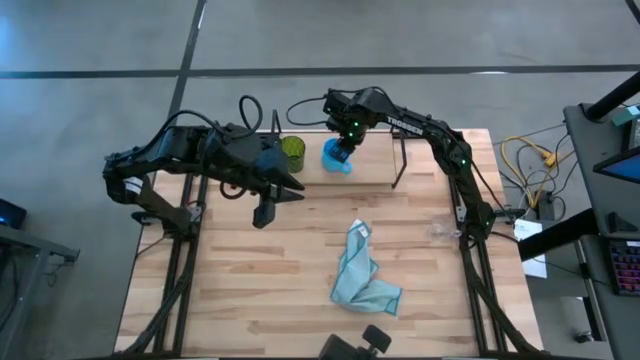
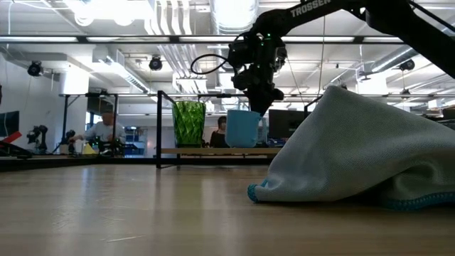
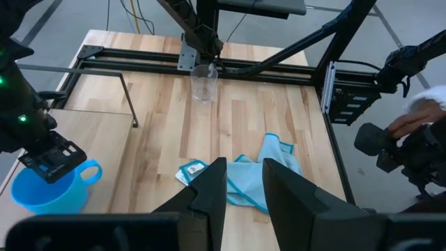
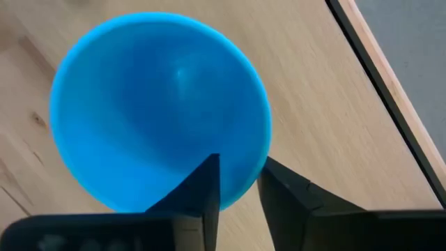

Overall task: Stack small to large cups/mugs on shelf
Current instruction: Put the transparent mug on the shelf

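The bright blue cup (image 1: 336,158) stands upright on the shelf (image 1: 375,160), right of the dark green cup (image 1: 292,152); both show on the board in the low view (image 2: 243,128) (image 2: 188,122). My right gripper (image 4: 239,183) is opening to let go of the blue cup's rim. The clear glass (image 1: 443,232) stands on the table near the right edge, seen also in the left wrist view (image 3: 203,82). My left gripper (image 3: 244,188) hovers slightly open and empty over the table's left middle (image 1: 265,210). My right gripper has the blue cup's rim (image 4: 252,180) between its fingers, one finger (image 4: 209,183) inside the cup and one (image 4: 282,192) outside. The fingers come from above, pointing down, beside the handle (image 3: 90,171). The cup stands upright with its base on the shelf.
A light blue cloth (image 1: 362,275) lies crumpled on the table's near middle and fills the low view's right foreground (image 2: 370,156). Black shelf uprights (image 1: 400,160) stand at the board's ends. People show in the room behind the table.
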Controlling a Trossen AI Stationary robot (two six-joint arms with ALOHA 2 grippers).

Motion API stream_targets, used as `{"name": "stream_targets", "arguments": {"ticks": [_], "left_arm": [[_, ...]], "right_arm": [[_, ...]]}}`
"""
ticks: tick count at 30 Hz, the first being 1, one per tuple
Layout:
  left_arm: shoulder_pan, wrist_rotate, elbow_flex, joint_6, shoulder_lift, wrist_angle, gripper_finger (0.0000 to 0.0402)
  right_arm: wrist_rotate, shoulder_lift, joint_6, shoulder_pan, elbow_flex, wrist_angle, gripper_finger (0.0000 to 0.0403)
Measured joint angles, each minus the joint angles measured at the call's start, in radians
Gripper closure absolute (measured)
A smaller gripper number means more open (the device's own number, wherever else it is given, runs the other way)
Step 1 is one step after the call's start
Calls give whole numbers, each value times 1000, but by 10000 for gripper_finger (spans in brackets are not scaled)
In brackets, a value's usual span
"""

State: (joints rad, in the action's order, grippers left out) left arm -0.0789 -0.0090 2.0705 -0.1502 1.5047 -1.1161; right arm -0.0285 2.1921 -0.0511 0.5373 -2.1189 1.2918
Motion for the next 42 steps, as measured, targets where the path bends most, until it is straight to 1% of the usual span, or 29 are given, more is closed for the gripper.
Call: {"name": "stream_targets", "arguments": {"ticks": [11,18,25,30,32,35,39,40,42], "left_arm": [[0,0,0,0,0,0,322],[0,0,0,0,0,0,322],[0,0,-2,0,0,0,322],[0,0,-15,0,0,0,322],[0,0,-17,0,1,-1,322],[0,0,-18,0,3,0,322],[0,0,-18,0,4,-1,322],[0,0,-18,0,4,-1,322],[0,0,-18,0,3,-1,322]], "right_arm": [[3,0,-59,0,0,-43,321],[3,-5,-38,0,0,-43,303],[-1,-43,-72,-7,0,-40,294],[-12,-105,-72,-20,0,-29,300],[-38,-144,-84,-30,0,6,303],[-75,-209,-137,-53,-2,110,309],[-74,-299,-159,-104,8,290,316],[-72,-328,-163,-120,21,282,318],[-68,-398,-224,-152,70,262,321]]}}
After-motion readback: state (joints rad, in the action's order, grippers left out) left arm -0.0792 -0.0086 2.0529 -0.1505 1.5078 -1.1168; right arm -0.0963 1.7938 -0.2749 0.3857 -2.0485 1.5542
